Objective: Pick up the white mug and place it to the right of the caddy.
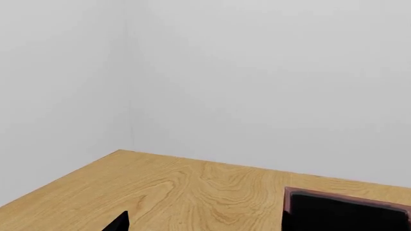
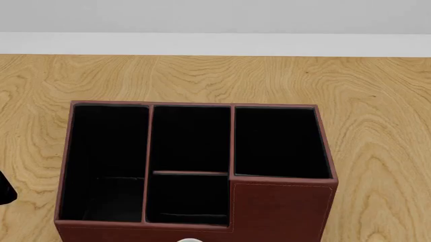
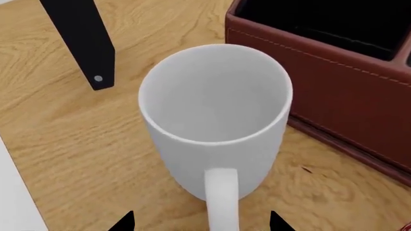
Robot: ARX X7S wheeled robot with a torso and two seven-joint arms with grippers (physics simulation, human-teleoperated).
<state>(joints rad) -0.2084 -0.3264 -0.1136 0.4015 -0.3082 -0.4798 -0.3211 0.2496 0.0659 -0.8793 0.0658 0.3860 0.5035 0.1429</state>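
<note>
The white mug [image 3: 215, 120] stands upright on the wooden surface [image 2: 377, 101], just beside the near wall of the caddy [image 2: 279, 212]. In the head view only a sliver of its white rim shows at the bottom edge, in front of the caddy's near side and roughly at its middle. So the mug is not yet where the task wants it: the bare surface to the right of the caddy holds nothing of it, and the whole carry is, by my reading, still to be done.

The right gripper [image 3: 200, 222] sits low over the mug on the handle side. Only two dark tips show at the picture's lower edge, one on each side of the handle and well apart from each other, so it looks wide and around nothing firmly. I judge that the grasp has not closed. Of the left gripper [image 1: 119, 222] two dark tips show well apart, one over bare wood and one at a corner of the caddy; it looks wide, and it holds nothing visible.

The mug's long axis runs straight up from the surface, mouth upward and empty inside. Its loop handle [image 3: 222, 199] points away from the caddy, toward the right wrist camera. A slim black bar [image 3: 80, 41] with a small pale dot near its end reaches in beside the mug, apart from it; what it belongs to is unclear.

What is left, then: close on the mug, lift it, move it right past the caddy's corner and set it down there.
</note>
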